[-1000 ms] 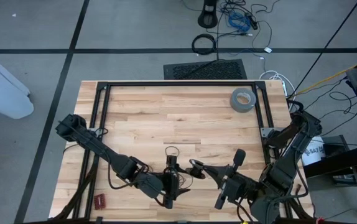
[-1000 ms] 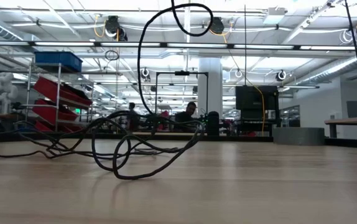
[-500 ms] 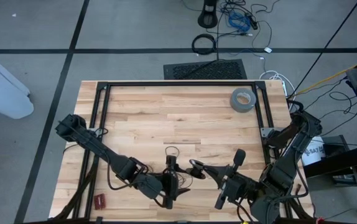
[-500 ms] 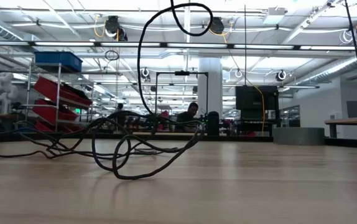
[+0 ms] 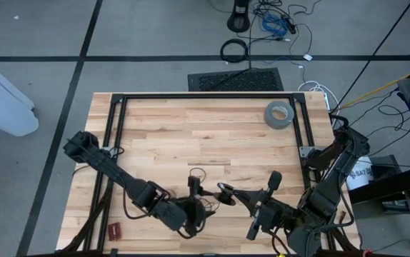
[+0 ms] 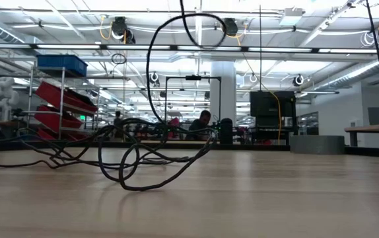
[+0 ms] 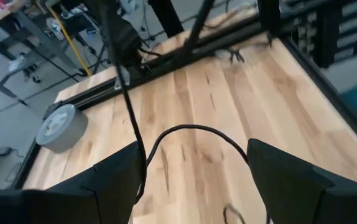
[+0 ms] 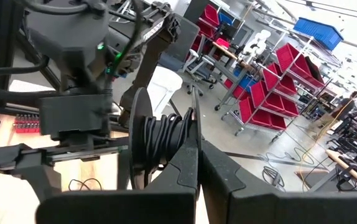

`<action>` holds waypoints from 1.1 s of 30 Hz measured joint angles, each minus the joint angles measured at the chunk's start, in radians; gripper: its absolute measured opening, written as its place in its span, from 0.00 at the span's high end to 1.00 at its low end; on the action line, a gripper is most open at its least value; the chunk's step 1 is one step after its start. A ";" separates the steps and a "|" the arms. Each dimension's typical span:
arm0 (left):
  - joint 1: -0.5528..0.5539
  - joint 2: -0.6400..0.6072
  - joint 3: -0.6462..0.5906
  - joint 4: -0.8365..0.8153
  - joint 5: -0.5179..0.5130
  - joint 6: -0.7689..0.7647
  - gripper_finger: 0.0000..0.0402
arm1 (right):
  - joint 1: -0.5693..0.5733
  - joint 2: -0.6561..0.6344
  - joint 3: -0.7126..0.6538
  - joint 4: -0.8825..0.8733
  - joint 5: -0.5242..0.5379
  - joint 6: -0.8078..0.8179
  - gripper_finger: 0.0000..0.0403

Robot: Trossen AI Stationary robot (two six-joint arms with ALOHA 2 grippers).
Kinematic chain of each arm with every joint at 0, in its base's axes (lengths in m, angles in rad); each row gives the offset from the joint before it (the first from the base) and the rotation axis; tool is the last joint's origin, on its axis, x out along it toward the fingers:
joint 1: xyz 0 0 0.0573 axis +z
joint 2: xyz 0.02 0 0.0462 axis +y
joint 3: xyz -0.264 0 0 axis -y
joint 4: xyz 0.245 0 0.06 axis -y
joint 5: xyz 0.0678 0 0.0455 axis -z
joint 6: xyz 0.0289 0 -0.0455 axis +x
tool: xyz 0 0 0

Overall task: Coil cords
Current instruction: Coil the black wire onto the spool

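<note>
The cord, a thin black wire, lies in loose loops on the wooden table [image 5: 191, 135] near its front edge [image 5: 196, 173]. In the low view one strand [image 6: 151, 73] rises off the tabletop out of the picture. My right gripper [image 5: 223, 191] is shut, with several turns of cord [image 8: 163, 134] wound on a black spool that it holds. My left gripper [image 5: 193, 210] stands open just left of it. An arc of cord [image 7: 191, 129] crosses between the left fingers, and one strand [image 7: 132, 118] runs close by one of them. My right gripper holds the spool by its rim, with several turns of the cord [image 8: 166, 140] wound on it. The fingers themselves hide where the spool's rim is clamped. They point about level toward the table's left, and the spool is held above the table. My left gripper has a strand close beside one finger [image 7: 119, 180]; I cannot tell whether they touch.
A grey tape roll [image 5: 278, 113] lies at the table's far right. A black metal frame [image 5: 205, 96] runs along the far and side edges. A small red object [image 5: 113, 230] sits at the front left. A thicker cable ring [image 5: 234, 50] lies on the floor beyond.
My left gripper has rolled a little about its own axis without changing place. The raised loop of cord at the top of the low view has sunk slightly, keeping about the same size and shape. The loops on the table have stayed where they were.
</note>
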State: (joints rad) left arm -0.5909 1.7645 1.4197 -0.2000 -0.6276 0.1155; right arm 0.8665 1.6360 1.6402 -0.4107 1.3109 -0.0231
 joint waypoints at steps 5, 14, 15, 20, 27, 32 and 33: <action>-0.017 0.000 0.000 -0.019 -0.047 0.015 0.27 | 0.000 0.000 0.000 0.000 0.000 0.000 1.00; -0.044 0.000 0.000 -0.027 -0.226 0.138 0.27 | 0.000 0.000 0.000 0.000 0.002 0.000 1.00; -0.049 0.000 0.000 -0.028 -0.242 0.155 0.27 | 0.000 0.000 0.000 0.001 0.002 0.000 1.00; -0.072 0.000 0.001 -0.017 -0.269 0.170 0.27 | 0.000 0.000 0.001 0.001 0.002 0.000 1.00; -0.087 0.000 0.052 -0.019 -0.265 0.077 0.27 | 0.000 0.000 0.001 0.000 0.002 0.000 1.00; -0.109 0.000 0.074 -0.026 -0.143 0.073 0.27 | 0.000 0.000 0.001 0.000 0.001 0.000 1.00; -0.114 0.000 0.074 -0.026 -0.134 0.074 0.27 | 0.000 0.000 0.001 0.000 0.000 0.000 1.00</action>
State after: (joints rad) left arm -0.7052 1.7649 1.4933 -0.2262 -0.7618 0.1892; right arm 0.8669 1.6360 1.6409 -0.4106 1.3113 -0.0231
